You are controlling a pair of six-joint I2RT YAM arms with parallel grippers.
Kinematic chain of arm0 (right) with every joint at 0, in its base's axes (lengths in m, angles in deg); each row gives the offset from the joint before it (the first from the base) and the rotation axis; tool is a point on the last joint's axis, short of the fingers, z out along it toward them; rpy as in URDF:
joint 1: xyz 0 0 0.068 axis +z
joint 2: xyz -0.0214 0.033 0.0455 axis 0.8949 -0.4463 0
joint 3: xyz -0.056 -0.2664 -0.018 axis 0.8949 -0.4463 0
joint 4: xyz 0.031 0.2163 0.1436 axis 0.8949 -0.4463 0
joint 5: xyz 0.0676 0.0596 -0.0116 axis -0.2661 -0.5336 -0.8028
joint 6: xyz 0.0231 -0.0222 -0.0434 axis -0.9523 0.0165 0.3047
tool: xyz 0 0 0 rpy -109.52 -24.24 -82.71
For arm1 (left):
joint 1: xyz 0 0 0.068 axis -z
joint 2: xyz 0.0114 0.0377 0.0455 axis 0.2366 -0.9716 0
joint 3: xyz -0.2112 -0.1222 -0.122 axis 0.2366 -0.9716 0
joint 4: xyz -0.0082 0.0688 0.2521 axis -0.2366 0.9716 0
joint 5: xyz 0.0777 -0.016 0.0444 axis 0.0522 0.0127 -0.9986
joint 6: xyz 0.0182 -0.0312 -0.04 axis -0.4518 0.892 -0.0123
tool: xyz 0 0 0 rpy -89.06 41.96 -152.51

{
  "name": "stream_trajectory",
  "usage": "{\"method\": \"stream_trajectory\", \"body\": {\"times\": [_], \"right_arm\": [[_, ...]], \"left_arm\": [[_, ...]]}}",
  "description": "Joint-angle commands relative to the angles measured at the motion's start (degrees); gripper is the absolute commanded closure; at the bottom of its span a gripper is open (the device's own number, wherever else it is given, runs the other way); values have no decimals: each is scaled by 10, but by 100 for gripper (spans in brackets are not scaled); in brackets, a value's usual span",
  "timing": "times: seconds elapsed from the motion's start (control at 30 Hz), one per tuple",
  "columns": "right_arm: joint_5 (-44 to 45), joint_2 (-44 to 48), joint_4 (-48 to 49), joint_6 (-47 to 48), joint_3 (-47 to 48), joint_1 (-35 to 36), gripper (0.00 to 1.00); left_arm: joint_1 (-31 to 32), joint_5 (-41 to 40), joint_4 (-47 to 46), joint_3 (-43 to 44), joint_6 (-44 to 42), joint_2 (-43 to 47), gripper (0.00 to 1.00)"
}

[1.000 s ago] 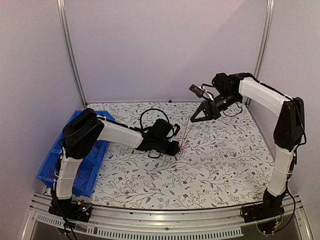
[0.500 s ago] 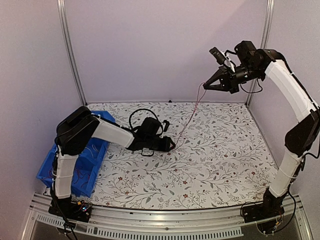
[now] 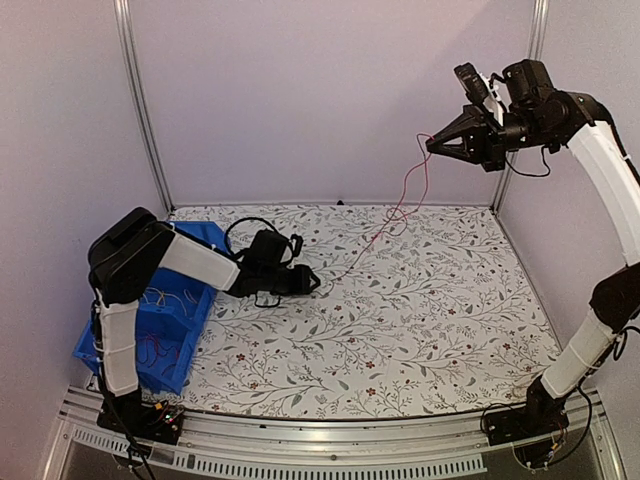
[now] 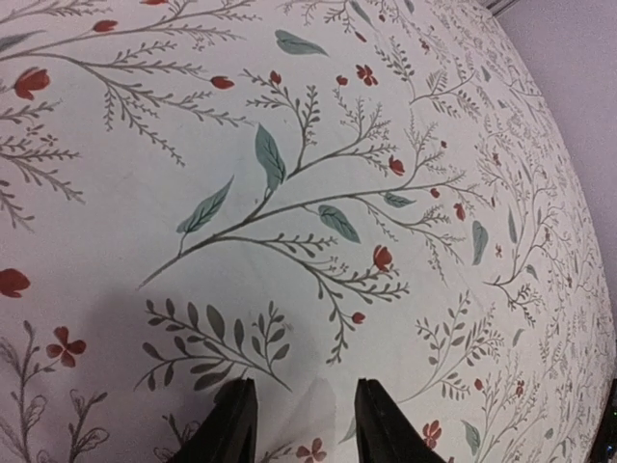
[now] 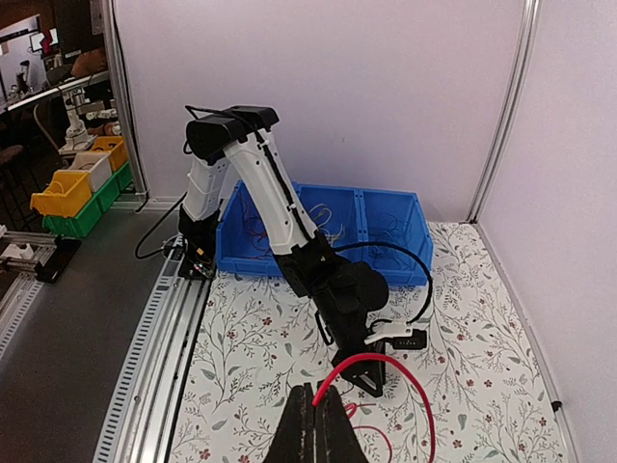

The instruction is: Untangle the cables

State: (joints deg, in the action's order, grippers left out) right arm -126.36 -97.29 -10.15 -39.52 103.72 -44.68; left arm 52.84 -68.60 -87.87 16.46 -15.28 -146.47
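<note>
The flowered table point(image 3: 430, 330) carried a blue bin point(image 3: 170, 345) at its left edge. Just right of the bin, the left tool point(image 4: 304, 424) sat low, fingers apart and empty. High at the far right, the right tool point(image 3: 432, 146) was clamped on a red cable point(image 3: 401, 208) that trailed down to the table near the left tool.
</note>
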Motion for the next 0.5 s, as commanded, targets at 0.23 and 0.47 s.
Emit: {"method": "stream_trajectory", "body": {"times": [0.23, 0.47], "right_arm": [[-32, 45, 158, -119, -10, -70, 100], [-57, 51, 230, -203, 5, -157, 100]], "left_arm": [[0, -69, 66, -6, -57, 54, 63], [2, -74, 63, -33, -38, 45, 62]]}}
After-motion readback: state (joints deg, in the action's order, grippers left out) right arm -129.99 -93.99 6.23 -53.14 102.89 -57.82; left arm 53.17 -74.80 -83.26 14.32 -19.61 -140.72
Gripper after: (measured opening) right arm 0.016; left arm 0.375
